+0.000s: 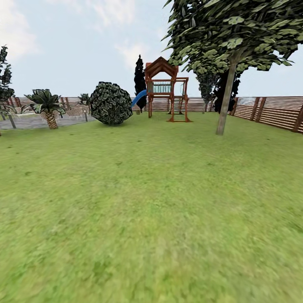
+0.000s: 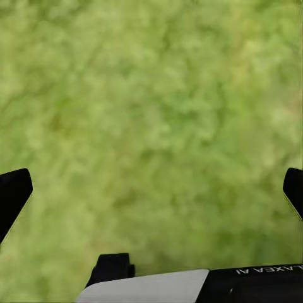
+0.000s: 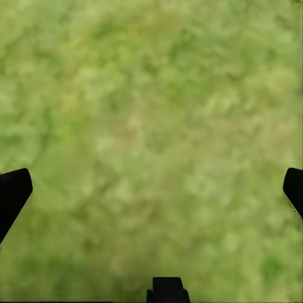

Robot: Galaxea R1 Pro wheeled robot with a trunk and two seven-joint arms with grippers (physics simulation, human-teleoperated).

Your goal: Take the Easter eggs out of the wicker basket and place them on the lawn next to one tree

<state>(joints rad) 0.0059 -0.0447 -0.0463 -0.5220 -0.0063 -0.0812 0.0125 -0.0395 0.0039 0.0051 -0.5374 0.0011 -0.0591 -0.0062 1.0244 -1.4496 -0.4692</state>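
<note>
lawn (image 1: 151,210) runs open to the fence (image 1: 273,110).

Patchy green grass (image 1: 151,210) filled the lower frame. At upper centre stood a wooden play tower (image 1: 165,88) with a blue slide (image 1: 139,98), a round bush (image 1: 110,103) left of it. A slatted fence (image 1: 269,110) ran along the right under pale cloudy sky (image 1: 84,38).

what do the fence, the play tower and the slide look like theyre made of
Fence: brown horizontal slats on posts, seemingly stained wood with a matte finish.
Play tower: reddish-brown beams and a peaked roof, likely wood too; its teal middle panel is too small to tell.
Slide: smooth, even bright blue, suggesting moulded plastic, though partly hidden behind the round bush.
</note>
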